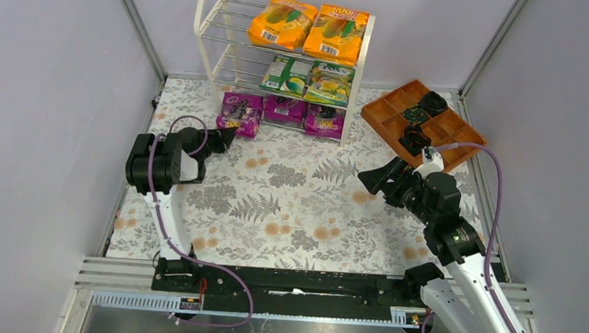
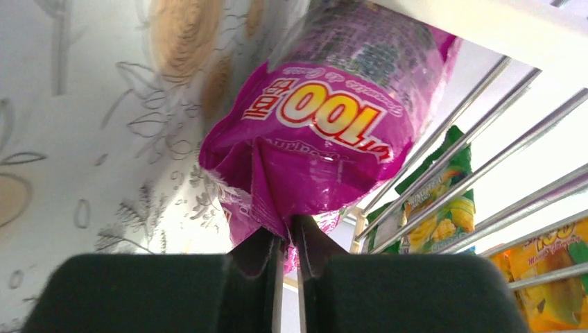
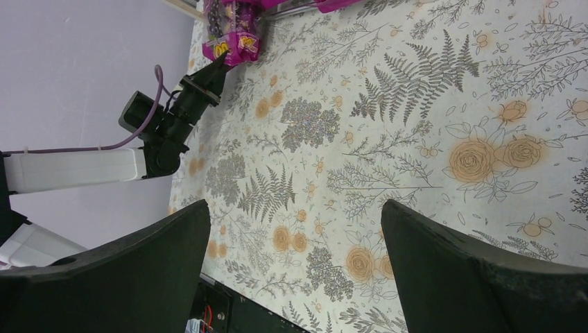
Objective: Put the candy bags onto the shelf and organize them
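By the lower left corner of the cream-white plastic-framed chrome-rod shelf [image 1: 353,101], the left claw [image 2: 288,239] pinches an edge seam of a glossy purple candy bag [image 2: 326,118], its far end cut off in the wrist view, while the right claw [image 3: 295,208] gapes wide above the floral table [image 1: 296,213].
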